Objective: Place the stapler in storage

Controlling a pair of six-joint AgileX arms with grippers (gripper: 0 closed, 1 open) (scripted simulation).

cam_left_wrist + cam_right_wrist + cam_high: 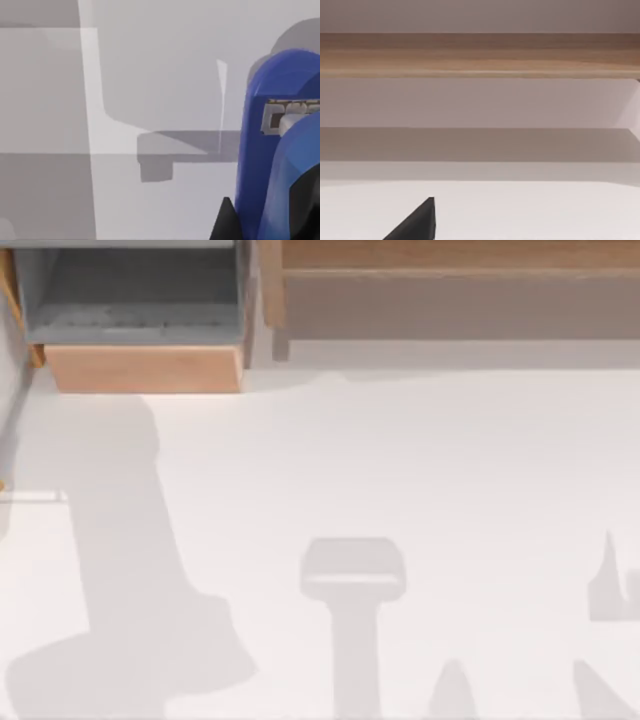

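A: What did the left gripper (280, 220) have?

B: In the left wrist view the stapler (272, 150) stood right against the camera, blue, with its metal staple slot showing. A black fingertip (226, 220) sat beside its lower end. I judged the gripper closed on the stapler, though the contact itself was hidden.

A: And the right gripper?

B: One black fingertip (417, 222) showed in the right wrist view, aimed at the long wooden shelf (480, 55) across the far side. Whether its fingers were open or shut I could not tell. It looked idle.

A: Where was the stapler over the table?

B: Hard to place. From above, the white table (400, 460) carried shadows, a broad one on the left and narrower ones near the front edge. The stapler seemed held in the air, clear of the surface.

A: Where would it go?

B: Probably the open drawer (140, 365) at the far left, grey inside with a wooden front.

A: How would it handle?

B: Rigid and fairly light, I'd guess, with a smooth shell that could slip. The hinged top might give under a squeeze, so gripping across the narrow sides near the middle seemed safest, keeping it level on the way to the drawer
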